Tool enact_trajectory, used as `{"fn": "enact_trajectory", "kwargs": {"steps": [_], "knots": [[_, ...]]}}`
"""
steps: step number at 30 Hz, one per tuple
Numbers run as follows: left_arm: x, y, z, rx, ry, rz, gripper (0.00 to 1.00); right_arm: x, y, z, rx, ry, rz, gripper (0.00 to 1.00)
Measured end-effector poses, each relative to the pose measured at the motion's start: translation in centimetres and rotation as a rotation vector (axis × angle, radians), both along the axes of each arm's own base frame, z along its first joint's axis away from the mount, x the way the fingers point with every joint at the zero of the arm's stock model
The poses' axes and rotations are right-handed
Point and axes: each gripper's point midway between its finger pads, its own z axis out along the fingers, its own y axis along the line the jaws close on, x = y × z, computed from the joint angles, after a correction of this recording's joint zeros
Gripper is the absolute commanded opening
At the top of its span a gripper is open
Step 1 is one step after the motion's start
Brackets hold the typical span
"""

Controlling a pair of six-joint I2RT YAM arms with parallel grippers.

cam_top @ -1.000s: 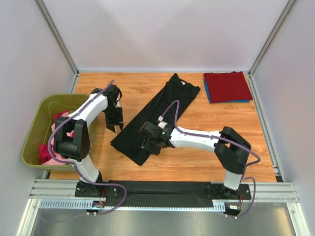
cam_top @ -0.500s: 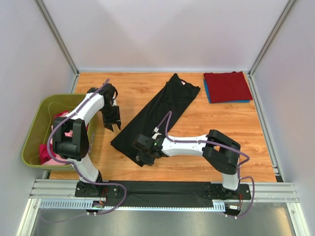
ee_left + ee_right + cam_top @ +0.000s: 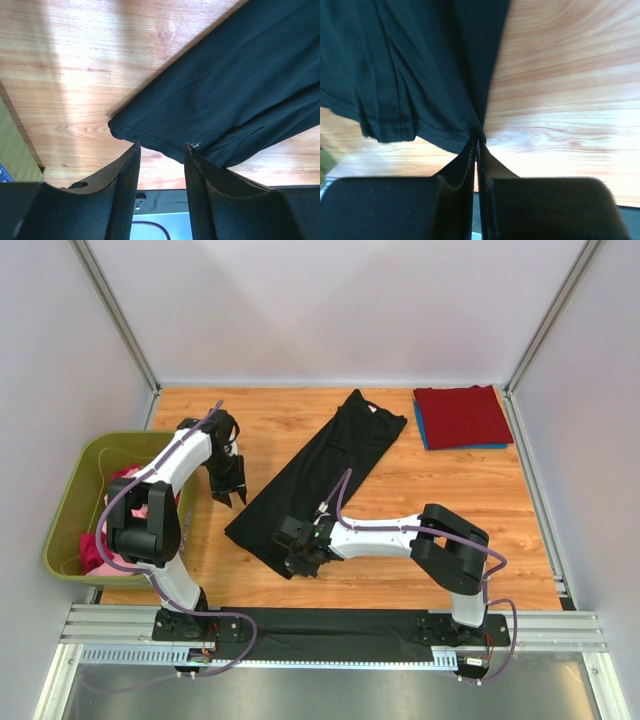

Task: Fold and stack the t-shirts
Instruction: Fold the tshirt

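black t-shirt (image 3: 320, 475), dark red t-shirt (image 3: 462, 415), blue t-shirt (image 3: 421, 428), pink cloth (image 3: 92, 548), olive-green bin (image 3: 75, 495), orange-brown wood-grain table (image 3: 430, 495)

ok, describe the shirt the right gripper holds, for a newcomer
On the wooden table, look mid-way between the olive bin at left and the folded red shirt at the far right. The black t-shirt lies there as a long diagonal strip, the only black one, its near hem pinched by the right gripper.

We count one black t-shirt (image 3: 320, 475), one dark red shirt (image 3: 462, 415) folded on one blue shirt (image 3: 421, 428), one green bin (image 3: 65, 515) holding pink cloth (image 3: 92, 548) we cannot count, and two arms: left arm (image 3: 185, 455), right arm (image 3: 380, 533).
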Motion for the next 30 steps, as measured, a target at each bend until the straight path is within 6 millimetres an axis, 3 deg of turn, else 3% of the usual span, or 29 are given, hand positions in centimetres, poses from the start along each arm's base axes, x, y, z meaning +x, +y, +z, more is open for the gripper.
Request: {"fn": "enact_trajectory", "kwargs": {"steps": [6,12,16,19,20,25,30], "knots": [[-0.7,-1.3,-0.3,-0.023,0.005,-0.067,0.49,-0.8,-2.3,-0.1,-0.052,0.005,0.02,0.0],[-5.4,-3.3,-0.8,-0.087,0.04,-0.168,0.56,-3.6,-9.8,0.0,-0.145,0.019,0.06,0.0],[-7.7,-6.8,0.7,-0.172,0.016,-0.303,0.57,-5.0,-13.0,1.2,-0.182,0.012,0.106,0.0],[-9.8,-9.5,1.1,-0.225,0.03,-0.409,0.58,-5.3,-14.0,2.3,-0.189,-0.005,0.139,0.08],[-10.5,-9.9,1.0,-0.239,0.04,-0.428,0.59,-5.3,-14.3,2.6,-0.192,-0.01,0.15,0.16],[-12.6,-9.0,-0.4,-0.238,0.098,-0.42,0.6,-5.7,-15.3,4.2,-0.185,-0.029,0.191,0.36],[-13.8,-8.1,-2.3,-0.204,0.174,-0.417,0.6,-5.8,-15.4,5.7,-0.111,-0.068,0.21,0.45]]}}
